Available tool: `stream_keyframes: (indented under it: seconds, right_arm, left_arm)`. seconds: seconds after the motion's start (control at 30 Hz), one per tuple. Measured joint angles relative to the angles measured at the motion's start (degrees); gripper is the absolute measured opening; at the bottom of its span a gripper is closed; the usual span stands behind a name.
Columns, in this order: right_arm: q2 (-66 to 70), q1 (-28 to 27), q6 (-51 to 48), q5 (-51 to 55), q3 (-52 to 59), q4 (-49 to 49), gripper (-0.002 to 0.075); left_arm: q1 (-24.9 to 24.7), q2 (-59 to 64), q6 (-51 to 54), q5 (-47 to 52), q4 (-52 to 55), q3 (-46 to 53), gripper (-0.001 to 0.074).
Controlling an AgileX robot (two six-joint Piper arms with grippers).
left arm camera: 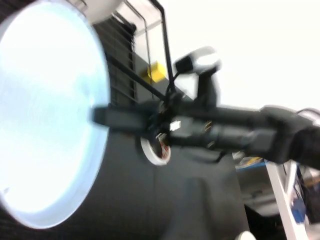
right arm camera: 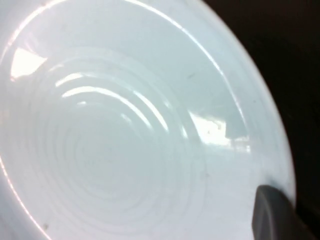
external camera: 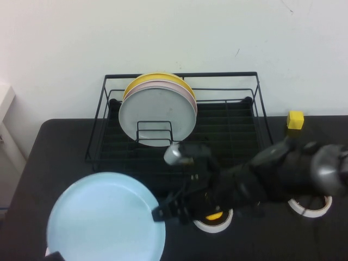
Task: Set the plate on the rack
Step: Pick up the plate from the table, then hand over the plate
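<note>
The round light blue plate [external camera: 103, 217] is seen at the lower left of the high view, held above the black counter [external camera: 60, 147], in front of the black wire dish rack [external camera: 100, 117]. Its right rim is clamped by the right gripper [external camera: 163, 209]. The left gripper is not seen. A grey-white plate [external camera: 157, 114] is stood in the rack.

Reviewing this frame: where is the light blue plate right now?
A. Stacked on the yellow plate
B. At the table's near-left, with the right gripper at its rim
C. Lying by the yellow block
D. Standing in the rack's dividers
B. The plate is held up above the near-left of the table, outside the rack, with the right gripper at its rim; the left gripper is not in view.
</note>
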Motion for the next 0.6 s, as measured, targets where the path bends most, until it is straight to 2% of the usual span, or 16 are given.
stream_keyframes:
  seconds: [0.07, 0.13, 0.4, 0.6]
  right_arm:
    - [-4.2, 0.1, 0.0, 0.3, 0.0, -3.7, 0.0009]
    - [-7.7, 0.1, 0.8, 0.6, 0.0, -8.5, 0.0009]
    - [-17.7, 0.2, 9.2, 3.4, 0.1, -26.4, 0.0009]
    - [-21.4, 0.3, 10.2, 6.9, 0.2, -27.6, 0.0009]
  left_arm:
    - [0.0, 0.0, 0.3, 1.5, -0.6, 0.0, 0.0568]
    - [0.0, 0.0, 0.3, 3.4, 0.2, 0.0, 0.0618]
    - [0.0, 0.0, 0.5, 6.6, 7.6, 0.0, 0.0629]
    - [0.0, 0.0, 0.5, 6.5, 10.5, 0.0, 0.0627]
